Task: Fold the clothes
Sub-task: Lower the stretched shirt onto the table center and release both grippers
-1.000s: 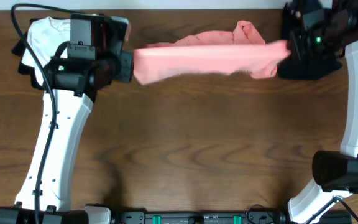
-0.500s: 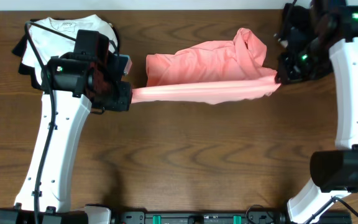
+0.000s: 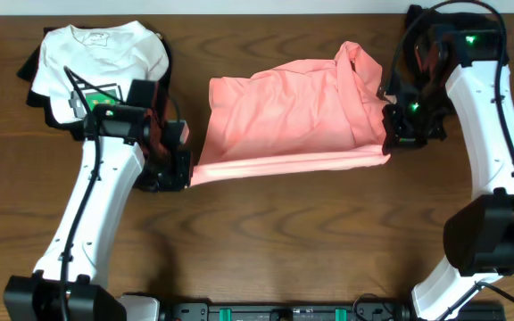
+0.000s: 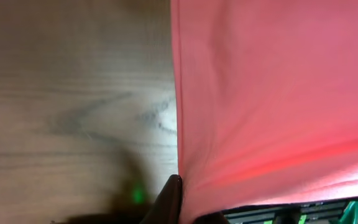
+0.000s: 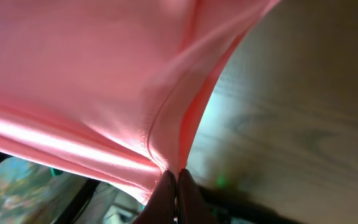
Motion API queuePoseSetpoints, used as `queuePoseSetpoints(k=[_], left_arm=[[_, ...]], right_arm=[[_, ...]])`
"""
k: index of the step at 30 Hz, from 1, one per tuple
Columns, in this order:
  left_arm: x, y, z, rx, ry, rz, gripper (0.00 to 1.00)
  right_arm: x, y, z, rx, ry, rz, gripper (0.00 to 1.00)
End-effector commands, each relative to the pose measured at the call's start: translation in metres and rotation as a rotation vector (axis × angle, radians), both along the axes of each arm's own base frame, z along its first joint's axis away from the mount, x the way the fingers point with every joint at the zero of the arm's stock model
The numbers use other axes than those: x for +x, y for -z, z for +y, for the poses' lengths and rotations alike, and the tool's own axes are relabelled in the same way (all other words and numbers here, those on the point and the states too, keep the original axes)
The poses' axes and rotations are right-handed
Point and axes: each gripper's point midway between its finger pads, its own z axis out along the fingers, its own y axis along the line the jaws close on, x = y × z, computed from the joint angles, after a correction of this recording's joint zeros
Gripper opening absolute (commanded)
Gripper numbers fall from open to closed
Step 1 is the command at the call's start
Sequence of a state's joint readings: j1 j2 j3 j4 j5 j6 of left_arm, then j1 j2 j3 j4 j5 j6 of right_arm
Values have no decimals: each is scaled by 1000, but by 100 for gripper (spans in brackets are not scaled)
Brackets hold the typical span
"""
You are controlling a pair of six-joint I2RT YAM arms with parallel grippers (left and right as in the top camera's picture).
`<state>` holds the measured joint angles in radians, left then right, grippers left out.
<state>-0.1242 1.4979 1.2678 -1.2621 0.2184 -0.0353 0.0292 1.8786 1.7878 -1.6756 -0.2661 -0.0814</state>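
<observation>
As both arms are stretching its near edge taut above the counter (image 3: 266, 241), the left claw (image 3: 186, 171) and right claw (image 3: 388, 143) are each clenching a corner of the salmon-pink T-shirt (image 3: 284, 111), apparently to lay the shirt out flat. Beyond that line, its body is lying rumpled toward the far side, while a white T-shirt (image 3: 105, 49) is lying at far left.

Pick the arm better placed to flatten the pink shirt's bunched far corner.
Right, probably: that bunch lies beyond the right gripper, across the pink shirt from the left gripper. Both grip the near hem, so release first.
</observation>
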Motion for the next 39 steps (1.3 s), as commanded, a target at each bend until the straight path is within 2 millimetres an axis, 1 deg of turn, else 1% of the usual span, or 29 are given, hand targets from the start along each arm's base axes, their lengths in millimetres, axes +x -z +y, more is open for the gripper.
queuePoseSetpoints(k=[1, 6, 12, 19, 21, 24, 25, 26, 27, 29, 31, 39], left_arm=[[-10, 6, 8, 27, -67, 34, 6], [-20, 16, 8, 28, -86, 79, 6], [-31, 28, 9, 36, -94, 123, 6], [-46, 51, 11, 45, -118, 169, 6], [-48, 56, 11, 47, -122, 174, 6], [-46, 60, 11, 46, -129, 164, 6], [-45, 61, 11, 45, -129, 159, 10], [-43, 61, 11, 44, -128, 153, 26], [-42, 61, 10, 43, -128, 148, 34], [-41, 61, 10, 42, -128, 141, 44], [-41, 61, 10, 42, -128, 141, 45], [-38, 62, 10, 39, -129, 128, 45]], right_arm=[[-11, 9, -6, -53, 34, 49, 1], [-28, 19, -11, -107, 72, 103, 1], [-45, 25, -16, -148, 142, 95, 1], [-68, 30, -16, -150, 184, 93, 1], [-73, 35, -15, -154, 196, 100, 1], [-79, 46, -15, -156, 193, 116, 1], [-80, 49, -15, -157, 193, 118, 1], [-80, 53, -15, -156, 193, 117, 1], [-80, 55, -15, -154, 194, 116, 2], [-79, 60, -15, -153, 194, 111, 4], [-79, 61, -15, -152, 194, 107, 5], [-77, 61, -15, -151, 194, 100, 8]])
